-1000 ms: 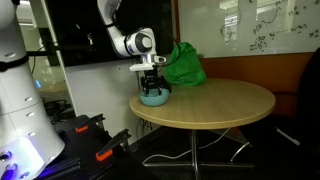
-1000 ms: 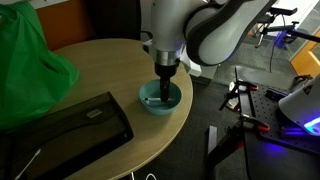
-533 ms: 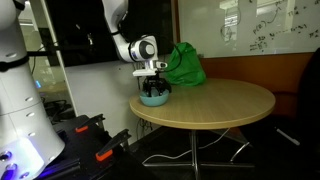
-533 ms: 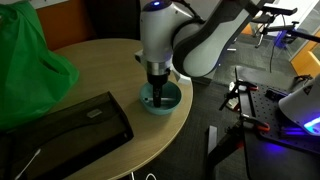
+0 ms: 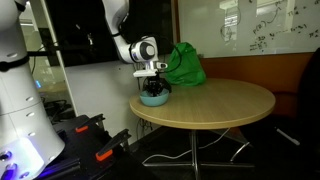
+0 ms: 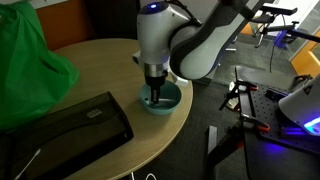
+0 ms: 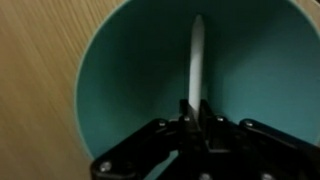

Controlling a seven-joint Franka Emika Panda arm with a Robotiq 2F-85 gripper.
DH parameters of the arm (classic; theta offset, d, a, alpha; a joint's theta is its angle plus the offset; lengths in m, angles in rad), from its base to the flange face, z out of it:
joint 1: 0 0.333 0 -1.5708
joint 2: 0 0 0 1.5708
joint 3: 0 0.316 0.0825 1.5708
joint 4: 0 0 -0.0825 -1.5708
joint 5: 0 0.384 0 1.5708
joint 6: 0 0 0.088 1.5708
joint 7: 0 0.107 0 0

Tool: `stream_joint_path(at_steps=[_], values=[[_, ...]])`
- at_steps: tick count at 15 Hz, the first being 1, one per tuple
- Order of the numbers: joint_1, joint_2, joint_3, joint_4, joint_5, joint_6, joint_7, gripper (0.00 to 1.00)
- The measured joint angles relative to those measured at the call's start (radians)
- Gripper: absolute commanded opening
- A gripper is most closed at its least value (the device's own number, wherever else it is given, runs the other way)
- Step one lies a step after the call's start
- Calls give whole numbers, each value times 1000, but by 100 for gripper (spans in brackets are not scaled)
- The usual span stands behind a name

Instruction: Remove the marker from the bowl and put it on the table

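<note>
In the wrist view, 1 slim white cylindrical marker [image 7: 197, 55] lying against the smooth inner wall of a round teal bowl [image 7: 115, 90], black gripper [image 7: 197, 115] clamped on its near end, bowl near the edge of a pale wood-grain round table [image 6: 95, 70].

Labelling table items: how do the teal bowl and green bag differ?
The bowl is teal, the bag bright green. The bowl is small, low and round; the bag is far bigger, a crumpled heap. The pincer reaches into the bowl, not the bag. Both sit on the table.
</note>
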Motion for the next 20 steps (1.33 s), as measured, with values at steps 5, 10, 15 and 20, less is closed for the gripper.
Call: stream_joint_path(at_steps=[5, 10, 15, 20], values=[[-1, -52, 4, -12, 0, -1, -3, 3], [-59, -245, 34, -93, 1, -10, -133, 3], [-174, -307, 43, -113, 33, -3, -376, 3], [-287, -217, 54, -72, 61, 19, -614, 3]])
